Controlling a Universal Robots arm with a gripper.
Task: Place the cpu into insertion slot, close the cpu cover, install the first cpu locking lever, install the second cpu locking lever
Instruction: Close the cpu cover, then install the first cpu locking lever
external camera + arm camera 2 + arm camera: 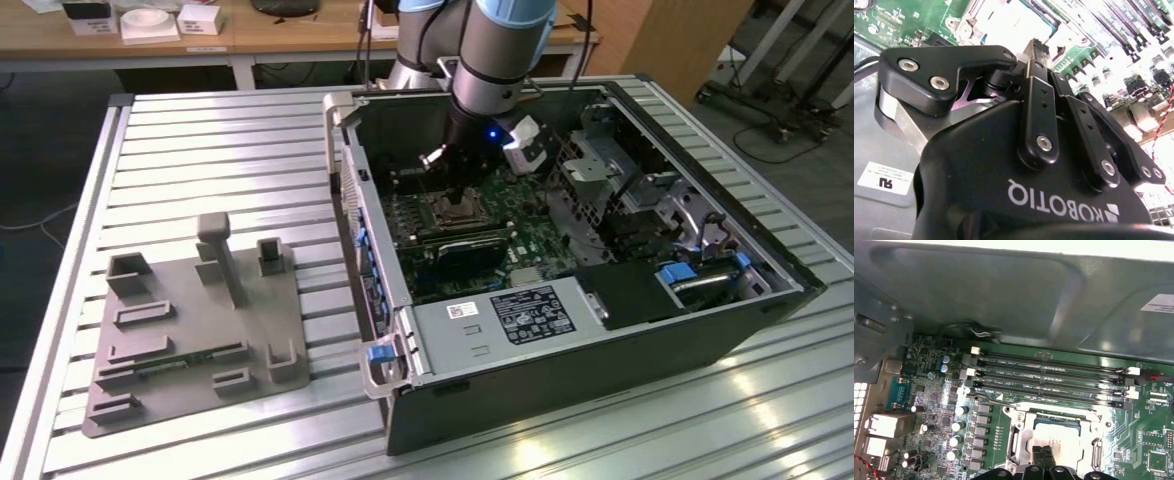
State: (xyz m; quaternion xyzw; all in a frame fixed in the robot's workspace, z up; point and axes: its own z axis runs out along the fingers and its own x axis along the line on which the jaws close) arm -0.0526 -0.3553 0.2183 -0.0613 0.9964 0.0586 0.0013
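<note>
1. First wrist view: the claw (1043, 455) has its fingers together, with nothing visible between them. Its tips sit over the near edge of the cpu (1060, 436); contact cannot be confirmed.
2. The cpu lies flat in the insertion slot (1015, 446), directly beneath the tips, with no sideways offset.
3. The cpu cover (1054, 414) appears lowered, framing the chip.
4. A thin wire lever (991, 399) lies just beside the slot, between it and the memory slots (1054, 375). Its long axis runs parallel to them. Whether it is latched cannot be told.
5. Exterior view: the arm descends upright into the open computer case (400, 330) on the tabletop (200, 150), with the claw (463, 200) over the slot.
</note>
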